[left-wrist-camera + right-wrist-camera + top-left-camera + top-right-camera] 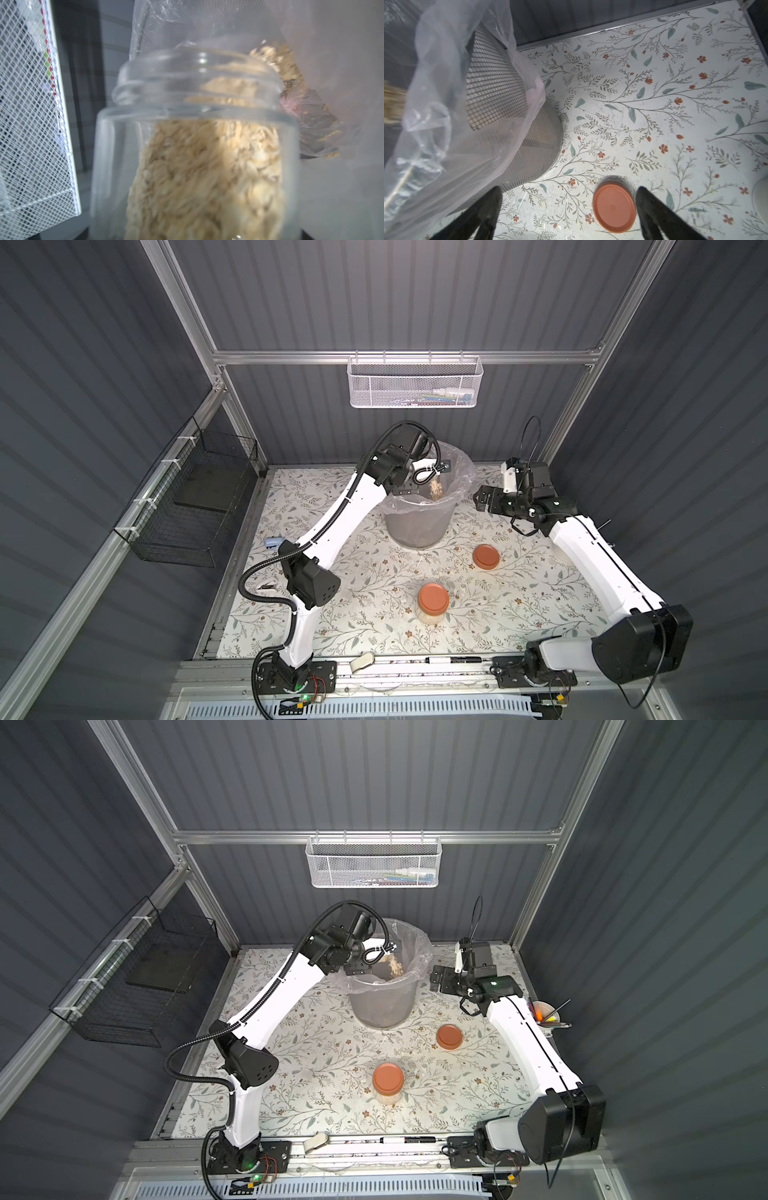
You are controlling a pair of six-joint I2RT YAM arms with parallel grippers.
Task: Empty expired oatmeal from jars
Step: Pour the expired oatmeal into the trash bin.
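Two jars: open jar [195,149] tipped over bin [415,526], lidded jar [433,599] upright at mid table [365,560], well apart from bin
Oatmeal [207,176]: much of it inside open jar, sliding toward mouth, falling in a thin stream into liner [463,472]; more visible through lidded jar's wall
Left gripper [428,477]: clamped on open jar, mouth angled down within liner
Right gripper [568,190]: jaws wide apart, holding nothing, raised beside bin
Loose lid [613,206]: flat on table near bin, below Right gripper, untouched
Step in hand: pouring out first of two jars, seemingly partway, a good mass not yet out
Next move, as judged: steeper tilt or light shake until walls show clear, mouth kept inside liner so no flakes land on table; then jar set down and lidded jar taken up, needing one gripper to brace its body and one to remove its lid
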